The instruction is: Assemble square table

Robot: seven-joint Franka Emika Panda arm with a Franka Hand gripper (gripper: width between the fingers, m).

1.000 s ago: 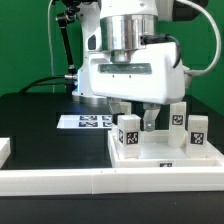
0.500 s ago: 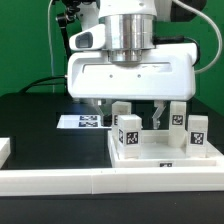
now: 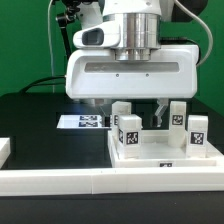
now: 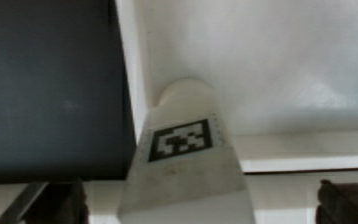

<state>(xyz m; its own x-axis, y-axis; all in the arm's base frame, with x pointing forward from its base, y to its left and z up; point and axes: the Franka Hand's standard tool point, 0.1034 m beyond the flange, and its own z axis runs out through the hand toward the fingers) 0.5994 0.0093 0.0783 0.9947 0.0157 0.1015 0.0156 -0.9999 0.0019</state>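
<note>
The white square tabletop (image 3: 165, 152) lies at the exterior view's right, against the front wall. Four tagged white legs stand upright on it: front left (image 3: 128, 135), back left (image 3: 122, 111), back right (image 3: 178, 114), front right (image 3: 198, 132). My gripper (image 3: 128, 108) hangs over the two left legs with its jaws wide apart and holds nothing. Both dark fingers show, one on each side of the back left leg. In the wrist view a tagged leg (image 4: 185, 150) stands between the fingers (image 4: 51, 203), and the gripper (image 4: 197, 205) touches neither side of it.
The marker board (image 3: 85, 122) lies flat on the black table behind the tabletop. The long low white border wall (image 3: 90, 181) runs along the front. A white block end (image 3: 4, 149) shows at the exterior view's left edge.
The gripper has turned in place and looks wider in the exterior view. Its fingers have spread apart from a narrower gap. The legs and tabletop have not moved.
</note>
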